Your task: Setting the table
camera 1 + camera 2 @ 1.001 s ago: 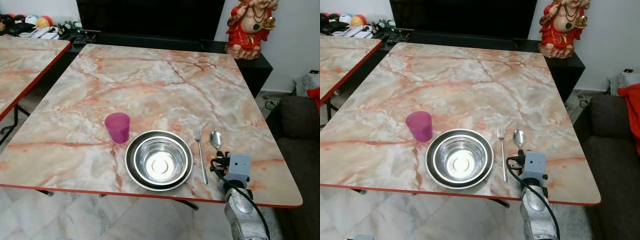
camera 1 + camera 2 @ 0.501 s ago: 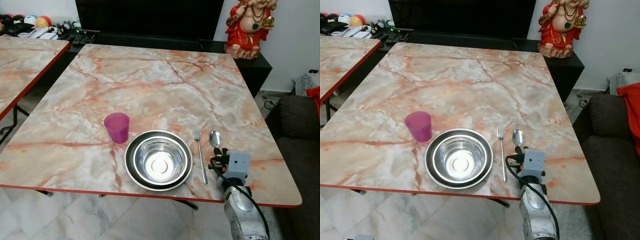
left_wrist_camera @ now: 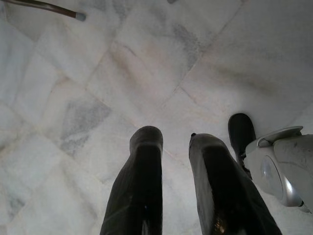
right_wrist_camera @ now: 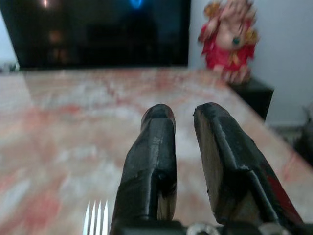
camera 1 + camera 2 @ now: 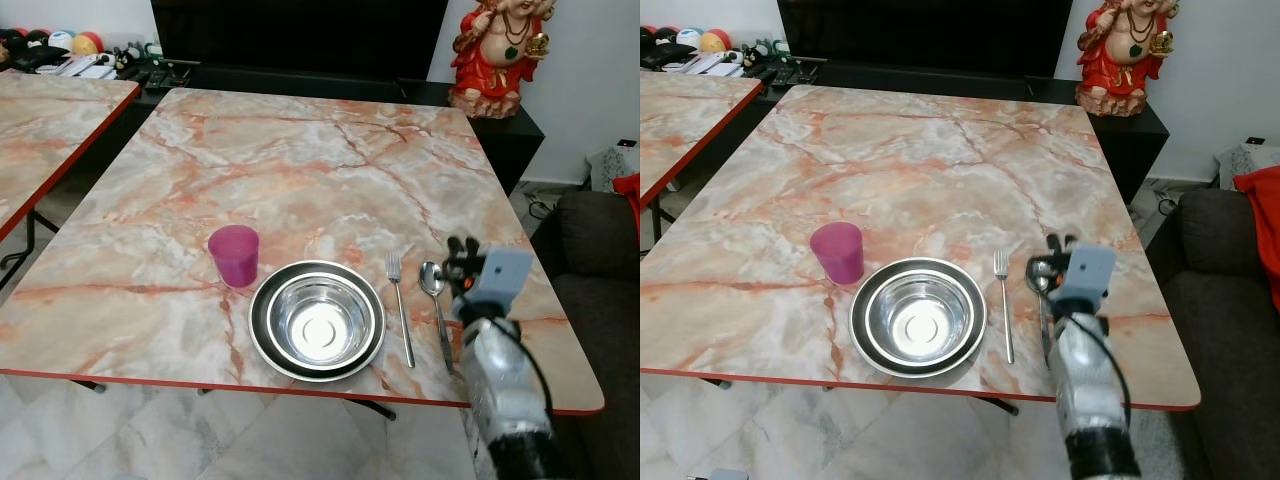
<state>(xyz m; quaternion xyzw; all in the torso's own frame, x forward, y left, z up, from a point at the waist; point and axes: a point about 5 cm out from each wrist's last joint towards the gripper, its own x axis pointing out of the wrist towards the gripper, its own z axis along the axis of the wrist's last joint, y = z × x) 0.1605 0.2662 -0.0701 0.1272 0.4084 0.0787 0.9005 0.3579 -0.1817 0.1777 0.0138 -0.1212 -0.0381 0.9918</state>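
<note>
My right tool (image 5: 462, 262) hangs at the lower right of the left eye view, well above the bench (image 5: 300, 170) and beside the spoon (image 5: 433, 283). Its two black fingers (image 4: 151, 161) stand a little apart with nothing between them. The spoon lies flat, bowl pointing away from me, next to the fork (image 5: 399, 305), which lies just right of the steel bowl (image 5: 318, 322). That bowl sits on a dark plate (image 5: 262, 340), with the pink cup (image 5: 235, 255) at its upper left.

I judge the place setting nearly complete, so the step in hand is getting clear of it. To do that well, I should stay well up while swinging aside, so neither finger clips the spoon's handle or knocks it askew against the fork.

My left tool (image 3: 181, 186) hangs idle over the tiled floor (image 3: 98, 73), fingers slightly parted and empty.
</note>
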